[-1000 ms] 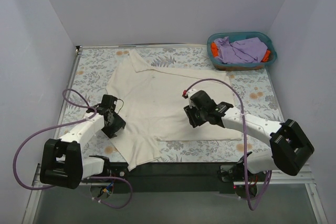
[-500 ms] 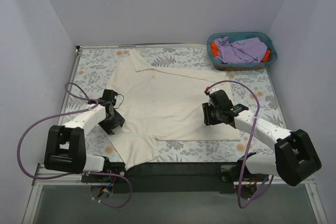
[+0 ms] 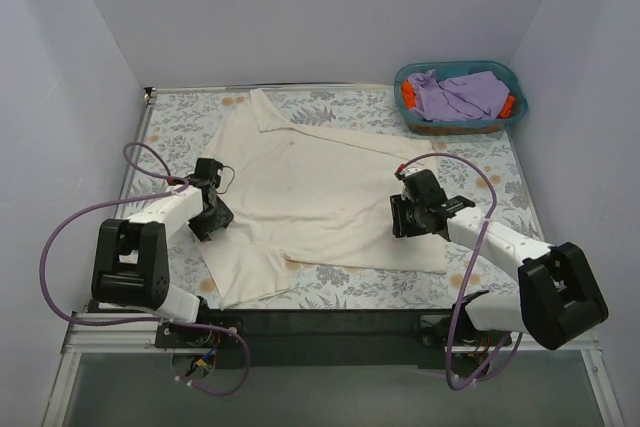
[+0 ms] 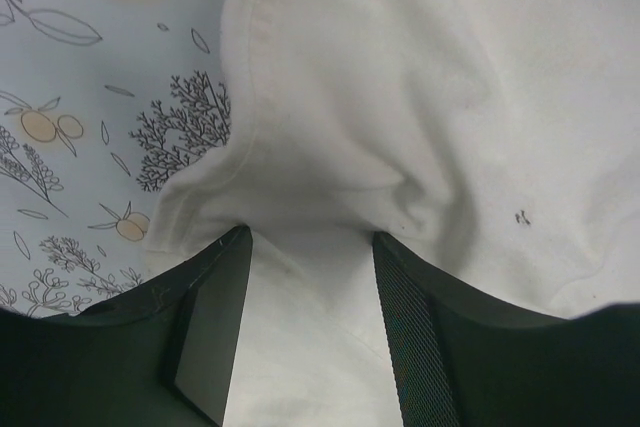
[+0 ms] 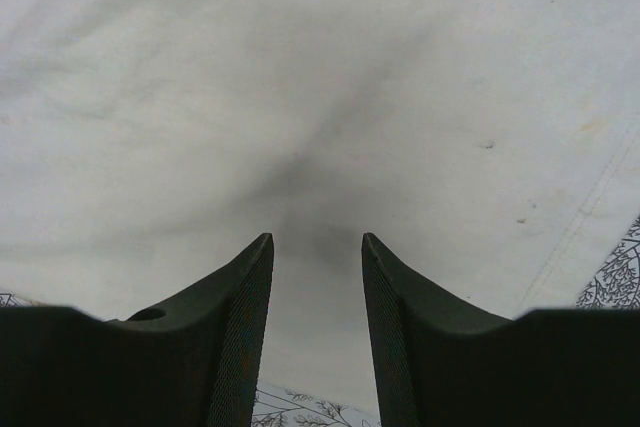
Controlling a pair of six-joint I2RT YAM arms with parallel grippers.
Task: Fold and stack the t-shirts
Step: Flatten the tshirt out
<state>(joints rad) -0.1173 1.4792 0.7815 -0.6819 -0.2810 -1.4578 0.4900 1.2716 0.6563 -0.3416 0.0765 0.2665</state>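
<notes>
Your left gripper (image 4: 310, 237) has its fingers spread, tips pressed into the hemmed edge of the cream t-shirt (image 4: 450, 77), which puckers up just ahead of them. Your right gripper (image 5: 317, 239) is likewise parted, with the tips down on flat cloth near a stitched hem and creases radiating away from them. From above, the left gripper (image 3: 210, 217) sits on the shirt's left margin and the right gripper (image 3: 405, 217) on its near-right part. The cream t-shirt (image 3: 310, 187) lies spread on the floral table (image 3: 180, 127), collar toward the far left and long axis slanting to the near right. The teal basket (image 3: 515, 77) in the far-right corner holds the lavender garment (image 3: 455, 95) and the orange garment (image 3: 408, 97).
</notes>
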